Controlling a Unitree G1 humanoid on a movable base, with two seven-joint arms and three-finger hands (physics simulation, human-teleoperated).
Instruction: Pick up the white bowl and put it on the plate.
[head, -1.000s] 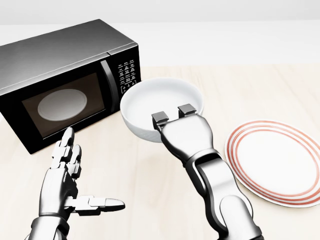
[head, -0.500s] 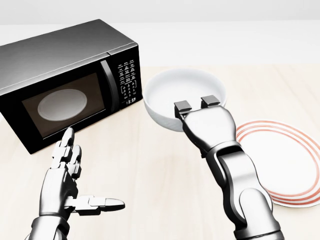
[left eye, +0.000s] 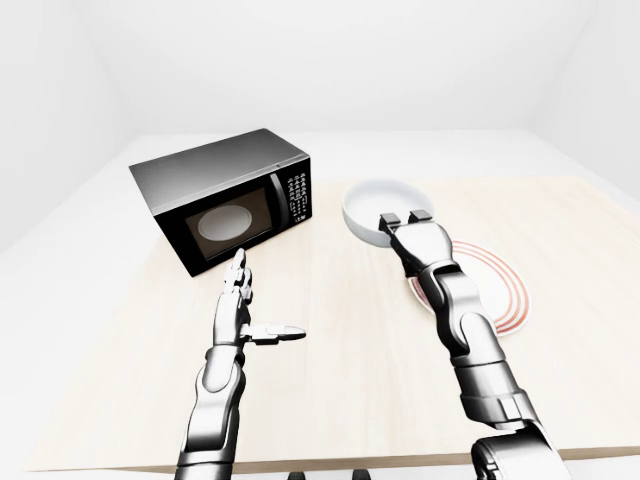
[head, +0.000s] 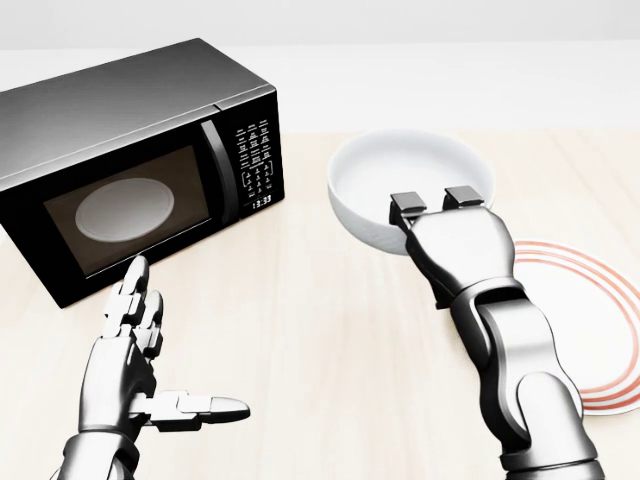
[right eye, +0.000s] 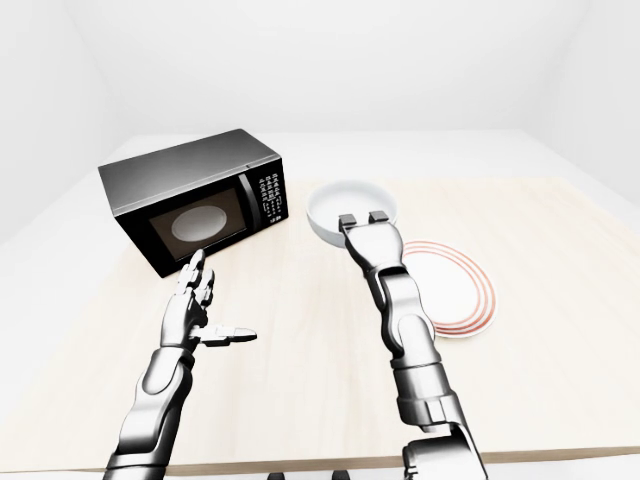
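Note:
The white bowl (head: 400, 178) is held above the table, in the upper middle of the head view, just left of the plate. My right hand (head: 436, 208) is shut on its near rim, two fingertips (head: 407, 204) hooked over the edge. The white plate with red rings (head: 590, 330) lies flat on the table at the right edge, partly hidden behind my right forearm. My left hand (head: 150, 370) is open and empty at the lower left, fingers spread, thumb pointing right.
A black microwave (head: 120, 160) with its door shut stands at the upper left, close to the bowl's left side. The light wooden table (left eye: 340, 340) ends near the bottom of the eye views. White walls surround it.
My right hand has carried the bowl to the right, away from the microwave and toward the plate. The left hand has not moved.

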